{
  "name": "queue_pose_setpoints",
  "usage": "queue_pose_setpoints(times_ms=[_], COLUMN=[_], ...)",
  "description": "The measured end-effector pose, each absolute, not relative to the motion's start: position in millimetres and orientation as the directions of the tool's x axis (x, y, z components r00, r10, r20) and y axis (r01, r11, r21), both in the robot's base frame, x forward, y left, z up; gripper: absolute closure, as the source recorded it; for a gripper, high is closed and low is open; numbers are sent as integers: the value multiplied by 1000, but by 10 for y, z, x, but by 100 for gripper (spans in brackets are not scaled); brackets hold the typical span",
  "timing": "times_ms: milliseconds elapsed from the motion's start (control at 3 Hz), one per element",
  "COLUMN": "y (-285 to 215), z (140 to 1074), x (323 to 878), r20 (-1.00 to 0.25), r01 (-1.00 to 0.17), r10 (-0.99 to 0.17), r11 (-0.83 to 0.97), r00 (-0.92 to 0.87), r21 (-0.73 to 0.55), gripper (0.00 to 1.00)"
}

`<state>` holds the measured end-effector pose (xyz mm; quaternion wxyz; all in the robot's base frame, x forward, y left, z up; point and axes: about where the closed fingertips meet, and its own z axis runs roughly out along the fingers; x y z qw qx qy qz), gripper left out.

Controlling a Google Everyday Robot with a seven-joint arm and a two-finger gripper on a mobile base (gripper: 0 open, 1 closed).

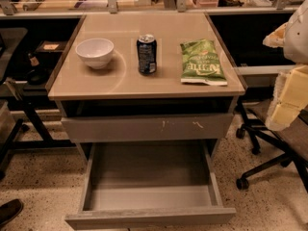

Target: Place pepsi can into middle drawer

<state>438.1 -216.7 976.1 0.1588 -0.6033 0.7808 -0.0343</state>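
The pepsi can (146,54) stands upright in the middle of the tan cabinet top (144,83), between a white bowl and a green chip bag. The middle drawer (149,218) is pulled wide open below, with a plain grey inside that holds nothing. Above it is a shut grey drawer front (147,127) with white scuff marks. My gripper (288,97) shows as pale blocky parts at the right edge of the view. It is well to the right of the cabinet, apart from the can, and holds nothing that I can see.
The white bowl (95,52) sits left of the can and the green chip bag (202,61) lies to its right. A black office chair (269,148) stands to the right of the cabinet. Dark desks and shelves lie behind and to the left. The floor is speckled.
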Motion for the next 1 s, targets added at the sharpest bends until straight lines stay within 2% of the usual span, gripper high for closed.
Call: queue_pose_setpoints(times_ms=[333, 667, 1000], y=[-2149, -2023, -2023], z=[9767, 9594, 9595], x=[4405, 4801, 4801], r20=[-214, -254, -254], r01=[-926, -889, -889], r10=[-950, -928, -928], r11=[278, 344, 344], r00=[-226, -273, -273], r21=[-256, -302, -302], gripper=[0, 0, 0])
